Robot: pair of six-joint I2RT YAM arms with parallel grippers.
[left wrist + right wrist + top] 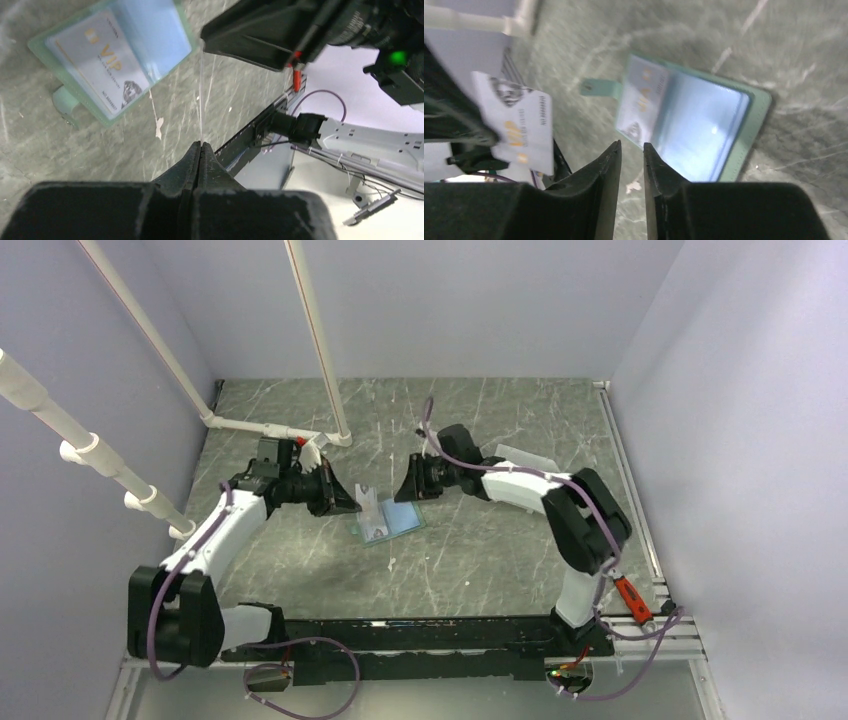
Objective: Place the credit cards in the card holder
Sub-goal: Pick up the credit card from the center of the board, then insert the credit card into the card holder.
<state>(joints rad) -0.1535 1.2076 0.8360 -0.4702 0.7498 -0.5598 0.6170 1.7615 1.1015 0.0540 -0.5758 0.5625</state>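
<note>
Scratched green table (480,560), lilac walls (450,300) on three sides, pipes (315,340) far left. Card holder (392,524) lies open mid-table, well off the edges, first card (100,60) inside. Left gripper (200,144) is clamped on the second card (519,127); right gripper (631,150) is slightly apart.

The card holder (167,30) is sage green at the rim and light blue inside. One whitish card (95,65) and a second whitish card (519,125) both bear gold lettering. The desk (480,560) is grey-green, streaked white like marble.
</note>
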